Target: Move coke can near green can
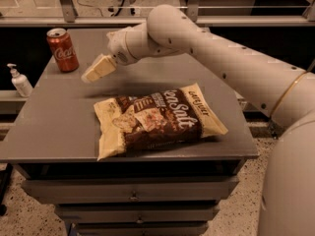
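Observation:
The coke can (62, 49) is red with white script and a silver top. It stands upright at the far left of the grey table (59, 127). My gripper (96, 69) hangs above the table a little right of the can and nearer to me, not touching it, with its cream fingertips pointing down-left. The green can is hidden behind my arm (197, 38).
A brown and cream chip bag (157, 119) lies flat in the middle of the table near the front edge. A white pump bottle (19, 80) stands on a lower ledge left of the table. Drawers (133, 195) sit below the table top.

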You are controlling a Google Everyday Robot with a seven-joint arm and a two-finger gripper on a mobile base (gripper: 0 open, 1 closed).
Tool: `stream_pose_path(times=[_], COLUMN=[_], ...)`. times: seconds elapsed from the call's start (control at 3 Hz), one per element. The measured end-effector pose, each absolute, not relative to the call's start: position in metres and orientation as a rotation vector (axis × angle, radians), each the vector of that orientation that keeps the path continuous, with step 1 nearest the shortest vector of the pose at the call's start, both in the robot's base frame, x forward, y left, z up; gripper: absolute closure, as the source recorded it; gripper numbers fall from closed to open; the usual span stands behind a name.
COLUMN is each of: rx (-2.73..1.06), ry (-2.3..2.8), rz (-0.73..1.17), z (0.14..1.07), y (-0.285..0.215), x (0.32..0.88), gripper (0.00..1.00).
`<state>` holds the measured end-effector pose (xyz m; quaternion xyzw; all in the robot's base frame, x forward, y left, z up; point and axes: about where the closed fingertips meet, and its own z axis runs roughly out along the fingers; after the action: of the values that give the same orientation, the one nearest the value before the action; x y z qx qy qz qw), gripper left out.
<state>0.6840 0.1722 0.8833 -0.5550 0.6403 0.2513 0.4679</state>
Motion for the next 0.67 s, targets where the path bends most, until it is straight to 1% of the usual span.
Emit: stream_pose_path(times=[0.67], rx=[-1.254], ry=[1.459], rz=[0.692], z=[0.881], y=[0.228], x=[0.728], gripper=[0.0])
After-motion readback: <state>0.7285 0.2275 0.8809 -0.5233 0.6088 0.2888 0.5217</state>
